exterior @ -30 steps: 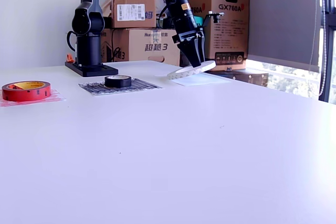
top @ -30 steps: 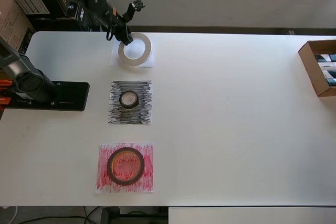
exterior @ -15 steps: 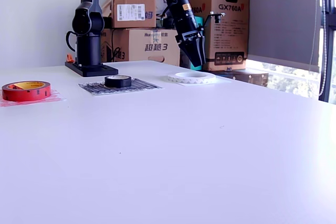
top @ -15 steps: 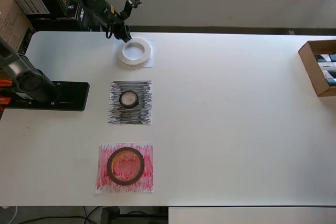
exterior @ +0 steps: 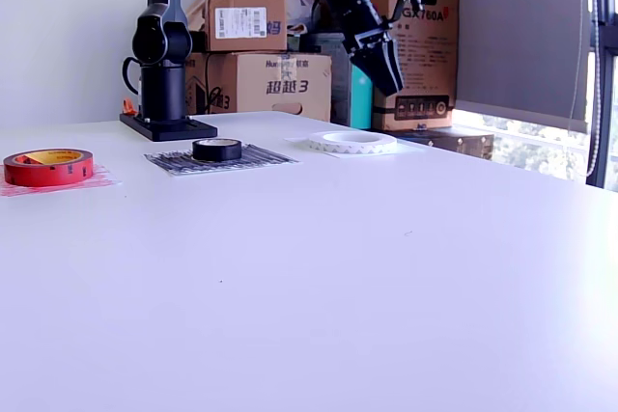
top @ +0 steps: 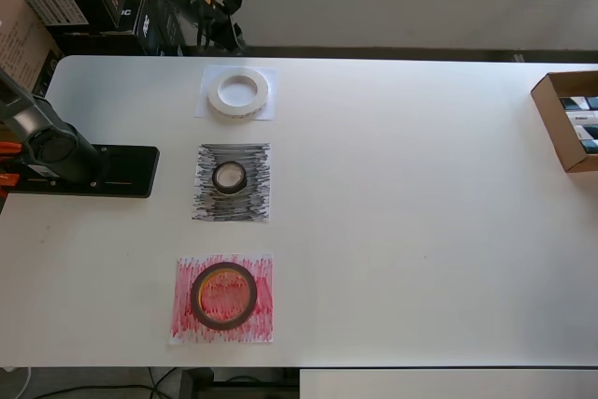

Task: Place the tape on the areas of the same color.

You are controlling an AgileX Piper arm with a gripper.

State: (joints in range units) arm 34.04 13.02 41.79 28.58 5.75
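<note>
Gripper (top: 232,41) up off the table (top: 420,212), past the far edge at approx 12 o'clock from the white ring (top: 237,93); jaw gap hard to read in either view, nothing held. White ring flat on the white sheet (top: 265,109), roughly centred. At 6 o'clock from it, small black roll (top: 229,177) mid black-scribbled sheet (top: 254,198). Further at 6, dark-red roll (top: 224,295) w/ yellowish core on red-scribbled sheet (top: 260,324). Arm base (top: 89,170) at 9 o'clock from black sheet. Open cardboard box (top: 566,121) at 3 o'clock edge of table, overhead view.
</note>
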